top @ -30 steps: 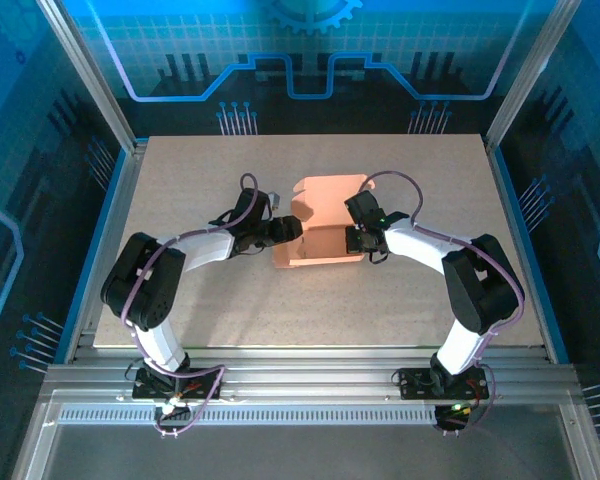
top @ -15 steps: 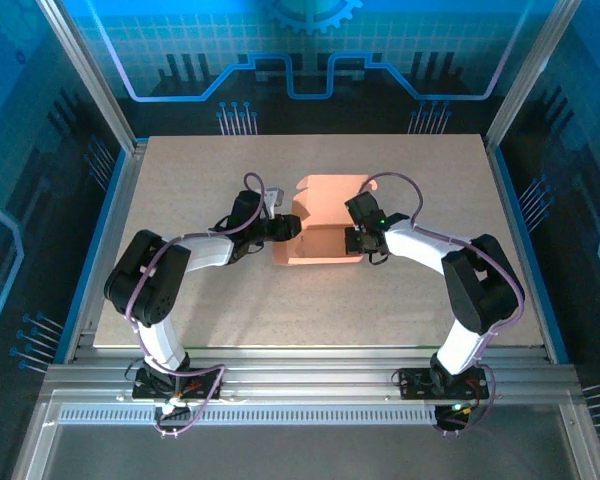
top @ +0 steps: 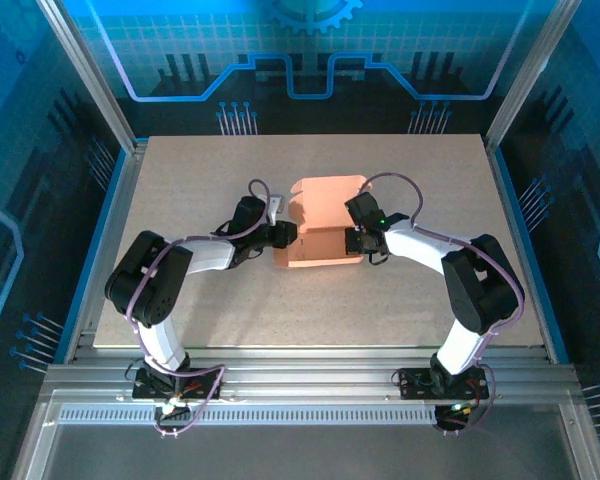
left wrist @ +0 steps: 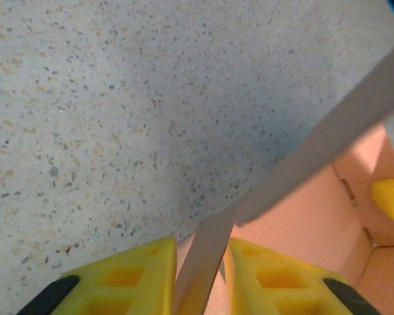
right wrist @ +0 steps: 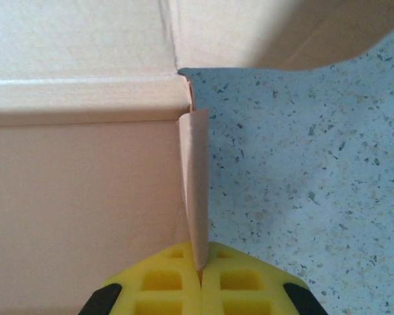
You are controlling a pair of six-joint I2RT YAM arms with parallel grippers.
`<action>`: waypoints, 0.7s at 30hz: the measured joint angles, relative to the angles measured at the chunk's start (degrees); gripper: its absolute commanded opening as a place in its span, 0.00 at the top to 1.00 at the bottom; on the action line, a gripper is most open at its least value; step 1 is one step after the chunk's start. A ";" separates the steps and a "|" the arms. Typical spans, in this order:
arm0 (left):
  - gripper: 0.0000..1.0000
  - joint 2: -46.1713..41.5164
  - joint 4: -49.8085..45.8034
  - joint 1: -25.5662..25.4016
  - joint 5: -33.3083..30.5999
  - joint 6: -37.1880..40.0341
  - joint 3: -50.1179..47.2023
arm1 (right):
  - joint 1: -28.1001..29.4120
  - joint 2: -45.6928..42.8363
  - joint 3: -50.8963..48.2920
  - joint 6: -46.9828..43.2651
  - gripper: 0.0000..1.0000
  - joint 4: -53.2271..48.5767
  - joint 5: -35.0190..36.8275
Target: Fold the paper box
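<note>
The paper box [top: 325, 225], a salmon-orange card sheet partly folded up, lies at the table's middle. My left gripper [top: 288, 233] is at its left edge. In the left wrist view a raised side flap [left wrist: 207, 246] stands edge-on between the yellow fingers [left wrist: 128, 282], which sit narrowly apart on either side of it, so that gripper [left wrist: 200, 279] is open. My right gripper [top: 355, 238] is at the box's right side. In the right wrist view it [right wrist: 200, 270] is shut on a thin upright flap [right wrist: 197, 177] beside the box's floor panel [right wrist: 85, 210].
The speckled table [top: 380, 310] has free room in front of, behind and to both sides of the box. Metal frame posts [top: 520, 90] and blue panels stand round its edges.
My left gripper has slid onto the box's left flap and its jaws have narrowed around it. The box's left side has shifted a little. The right gripper has held still.
</note>
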 measured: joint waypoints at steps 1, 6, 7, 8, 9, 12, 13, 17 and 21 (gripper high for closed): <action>0.79 -0.11 -0.22 -0.46 -0.76 1.03 -0.26 | 0.00 0.00 0.00 0.02 1.00 -0.24 0.00; 0.85 -1.36 0.79 -1.86 -3.10 5.40 -2.34 | 0.15 0.00 0.00 0.26 1.00 -1.01 0.00; 0.86 -1.66 1.25 -1.99 -3.48 6.16 -2.93 | 0.24 0.00 0.00 0.33 1.00 -1.01 -0.02; 0.88 -1.86 1.60 -2.08 -3.74 6.82 -3.39 | 0.31 0.00 0.02 0.42 1.00 -1.03 -0.04; 0.90 -1.97 1.90 -2.21 -4.02 7.48 -3.72 | 0.37 0.00 0.09 0.46 1.00 -1.09 -0.04; 0.93 -2.03 2.71 -2.86 -5.14 9.42 -4.26 | 0.52 0.00 0.24 0.70 1.00 -1.18 -0.17; 0.94 -2.03 2.86 -3.15 -5.66 9.75 -4.26 | 0.52 0.00 0.33 0.87 1.00 -1.38 -0.15; 0.97 -2.03 3.69 -4.46 -8.48 10.43 -4.26 | 0.57 0.00 0.74 2.75 1.00 -2.34 0.09; 0.98 -2.01 4.33 -7.04 -14.25 9.66 -4.22 | 1.57 0.00 0.76 6.43 1.00 -3.10 1.75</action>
